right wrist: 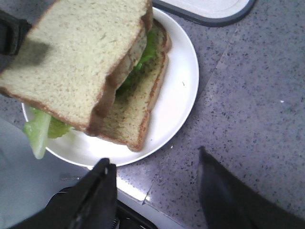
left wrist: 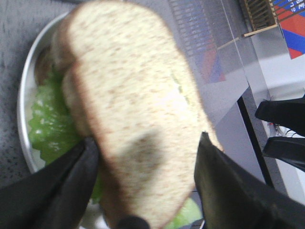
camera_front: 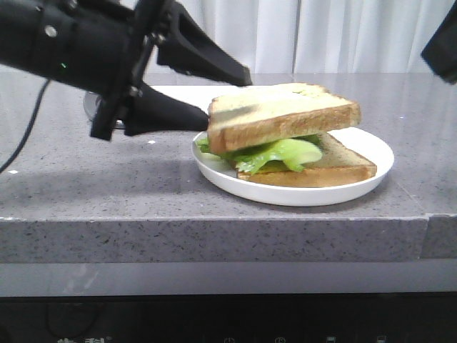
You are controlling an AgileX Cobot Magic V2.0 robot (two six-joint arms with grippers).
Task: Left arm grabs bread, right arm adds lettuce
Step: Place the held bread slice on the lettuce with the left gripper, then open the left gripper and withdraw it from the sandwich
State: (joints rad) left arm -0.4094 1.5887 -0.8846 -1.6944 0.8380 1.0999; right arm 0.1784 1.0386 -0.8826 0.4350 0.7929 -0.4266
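Left arm (camera_front: 71,43): its 2 fingers (camera_front: 207,61) are spread wide at the bread's (camera_front: 282,114) near edge, grip unclear. Plate (camera_front: 371,153) beyond fingertips carries bottom slice (camera_front: 335,168), then lettuce (camera_front: 282,153). Right gripper (right wrist: 155,191) gapes empty above the plate's rim.

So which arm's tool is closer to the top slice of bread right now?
Left. The left tool straddles one end of the top bread slice above the plate; the right tool is open, off the plate.
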